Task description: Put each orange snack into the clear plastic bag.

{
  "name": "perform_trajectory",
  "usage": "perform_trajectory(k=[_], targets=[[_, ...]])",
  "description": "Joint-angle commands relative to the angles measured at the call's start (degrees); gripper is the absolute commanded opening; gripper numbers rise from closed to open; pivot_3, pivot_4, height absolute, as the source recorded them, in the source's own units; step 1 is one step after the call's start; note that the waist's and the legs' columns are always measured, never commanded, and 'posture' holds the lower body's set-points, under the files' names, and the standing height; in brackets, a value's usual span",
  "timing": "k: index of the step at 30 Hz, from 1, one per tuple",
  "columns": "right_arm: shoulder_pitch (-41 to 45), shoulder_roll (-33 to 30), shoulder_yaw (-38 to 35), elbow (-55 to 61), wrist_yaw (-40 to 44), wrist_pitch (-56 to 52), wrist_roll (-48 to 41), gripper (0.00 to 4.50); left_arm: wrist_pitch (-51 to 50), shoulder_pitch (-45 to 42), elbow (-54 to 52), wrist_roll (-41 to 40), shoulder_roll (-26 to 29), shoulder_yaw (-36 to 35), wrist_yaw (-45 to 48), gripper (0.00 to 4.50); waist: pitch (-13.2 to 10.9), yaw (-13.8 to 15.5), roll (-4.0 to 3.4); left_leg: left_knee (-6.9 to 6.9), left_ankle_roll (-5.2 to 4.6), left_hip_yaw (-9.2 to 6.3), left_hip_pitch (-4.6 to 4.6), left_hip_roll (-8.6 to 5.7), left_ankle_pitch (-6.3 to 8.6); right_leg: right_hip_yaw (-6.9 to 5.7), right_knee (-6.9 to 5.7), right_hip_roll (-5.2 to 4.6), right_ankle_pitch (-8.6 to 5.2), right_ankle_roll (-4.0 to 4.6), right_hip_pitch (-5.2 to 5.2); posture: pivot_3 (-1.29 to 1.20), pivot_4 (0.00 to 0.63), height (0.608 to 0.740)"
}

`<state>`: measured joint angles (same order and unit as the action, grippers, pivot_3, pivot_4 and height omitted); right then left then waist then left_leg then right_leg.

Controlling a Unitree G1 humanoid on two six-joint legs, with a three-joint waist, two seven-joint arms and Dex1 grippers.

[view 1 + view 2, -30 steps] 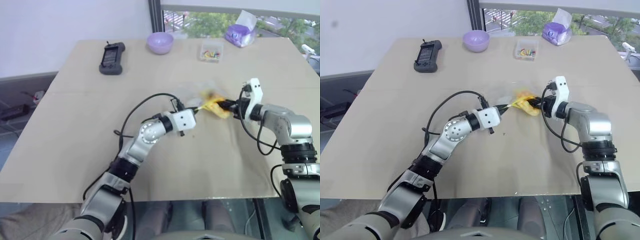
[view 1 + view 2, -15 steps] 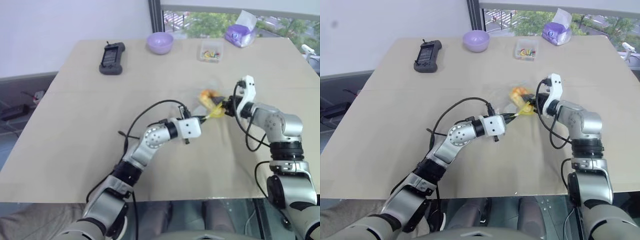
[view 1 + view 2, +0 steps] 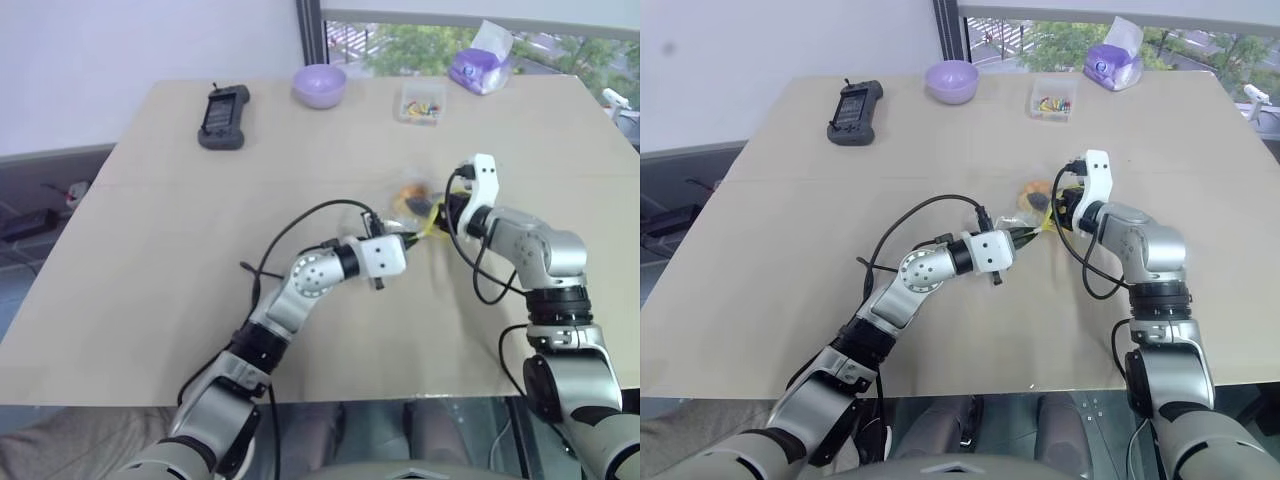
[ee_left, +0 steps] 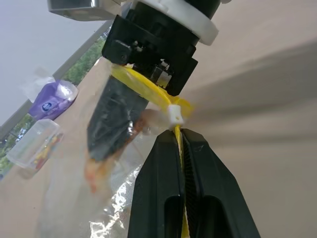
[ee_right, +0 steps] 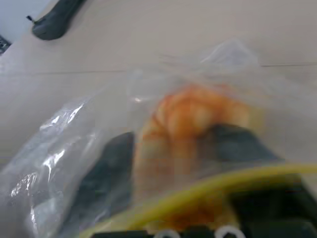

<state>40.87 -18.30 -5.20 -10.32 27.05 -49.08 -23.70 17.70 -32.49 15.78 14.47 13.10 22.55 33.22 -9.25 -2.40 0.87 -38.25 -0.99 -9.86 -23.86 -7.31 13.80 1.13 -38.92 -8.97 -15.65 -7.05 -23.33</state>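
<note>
Here the bag (image 3: 400, 205) lay on the tabletop (image 3: 150, 250), its yellow strip pinched in the left gripper's (image 4: 179, 133) tight-pressed jaws. The snack (image 5: 190, 119) sat inside it, between the right gripper's (image 5: 173, 148) spread jaws. Withdrawing could drag the snack out, or tug the strip free. A second ago those right jaws pinched the snack farther from the left gripper.
</note>
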Motion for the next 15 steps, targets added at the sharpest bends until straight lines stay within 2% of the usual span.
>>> perform_trajectory(k=[1, 9, 15], targets=[[-0.2, -2.0, -1.0, 3.8, 1.7, -1.2, -1.5, 3.73, 0.4, -1.5, -1.0, 0.2, -0.3, -1.1, -1.7, 0.00, 0.0, 0.0, 0.00, 0.00, 0.00, 0.00, 0.00, 0.00, 0.00, 0.00, 0.00, 0.00, 0.00, 0.00, 0.00, 0.00, 0.150, 0.740], [-4.6, -8.8, -2.3, 8.5, 8.0, -3.9, -5.2, 3.73, -0.2, -2.8, 0.1, 0.3, -0.1, -2.2, -4.1, 0.00, 0.0, 0.1, 0.00, 0.00, 0.00, 0.00, 0.00, -0.01, 0.00, -0.01, 0.01, 0.00, 0.00, 0.00, 0.00, 0.00, 0.150, 0.740], [-12.7, -19.0, -3.2, 14.6, 18.0, -0.8, -7.7, 3.73, -1.0, -3.2, 0.5, 0.3, 0.1, -2.9, -4.9, 0.00, 0.0, 0.3, 0.01, -0.01, -0.03, 0.00, -0.02, -0.02, 0.02, -0.03, 0.04, 0.00, 0.00, 0.00, 0.03, 0.00, 0.150, 0.740]])
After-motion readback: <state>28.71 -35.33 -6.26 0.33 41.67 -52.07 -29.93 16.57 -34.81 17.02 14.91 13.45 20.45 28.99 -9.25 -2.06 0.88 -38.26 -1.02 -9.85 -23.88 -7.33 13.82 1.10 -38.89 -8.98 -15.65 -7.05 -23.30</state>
